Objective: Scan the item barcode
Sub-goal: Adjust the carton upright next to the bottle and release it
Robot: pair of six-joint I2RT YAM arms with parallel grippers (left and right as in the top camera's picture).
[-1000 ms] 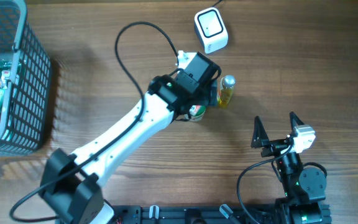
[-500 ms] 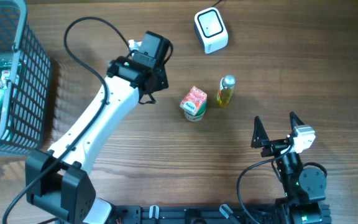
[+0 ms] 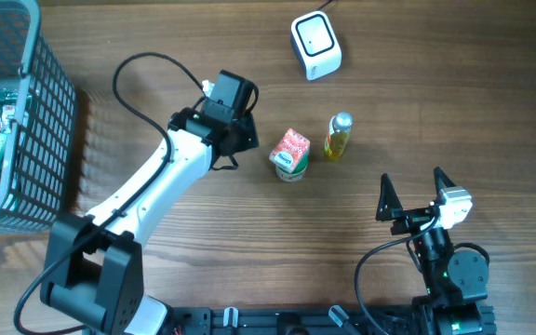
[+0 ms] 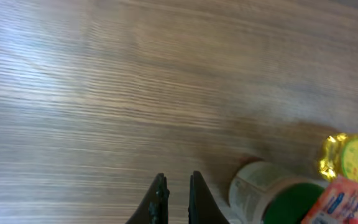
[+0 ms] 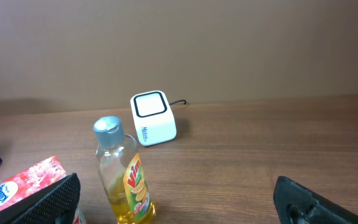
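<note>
1. The cup (image 3: 290, 154) stands near the middle of the wood-grain table (image 3: 454, 84), clear of both grippers. The right wrist view alone shows a plain brown wall (image 5: 229, 43) behind.
2. It has a red printed box on top and pale sides, with green showing in the left wrist view.
3. A small bottle (image 3: 340, 137) of yellow liquid stands near it at 2 o'clock. The white scanner (image 3: 315, 46) sits well apart at 12 o'clock.
4. The left gripper (image 4: 178, 202), at 9 o'clock, has its fingers nearly together on nothing.
5. The right gripper (image 3: 411, 177), at 4 o'clock, is spread wide and empty.
6. A wire basket (image 3: 49, 112) of packets, far off at 9 o'clock, shows only overhead.
</note>
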